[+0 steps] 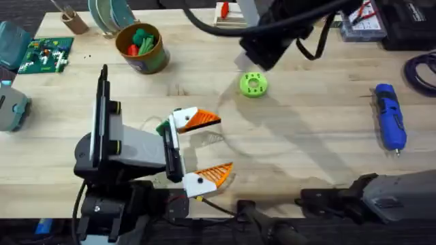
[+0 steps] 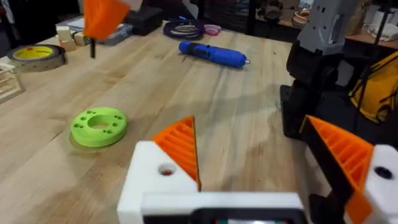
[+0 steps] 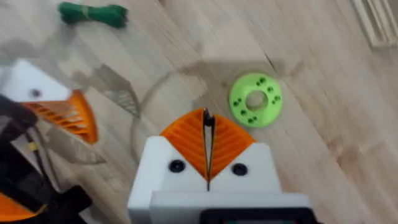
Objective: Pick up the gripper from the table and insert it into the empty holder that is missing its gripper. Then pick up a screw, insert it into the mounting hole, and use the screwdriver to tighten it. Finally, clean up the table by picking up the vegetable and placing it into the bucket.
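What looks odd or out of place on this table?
The right gripper is shut on a thin black pin that sticks out past its orange pads; what it is cannot be told. Nothing looks spilled or broken.

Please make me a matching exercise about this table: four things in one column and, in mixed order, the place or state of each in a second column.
Things:
1. screwdriver
2. bucket
3. lime green ring
4. left gripper

Places or states:
a. fingers open, just above the table
b. lying near the right edge of the table
c. lying flat near the middle of the table
d. standing at the far left, with red and green pieces inside

Pairs: 1-b, 2-d, 3-c, 4-a
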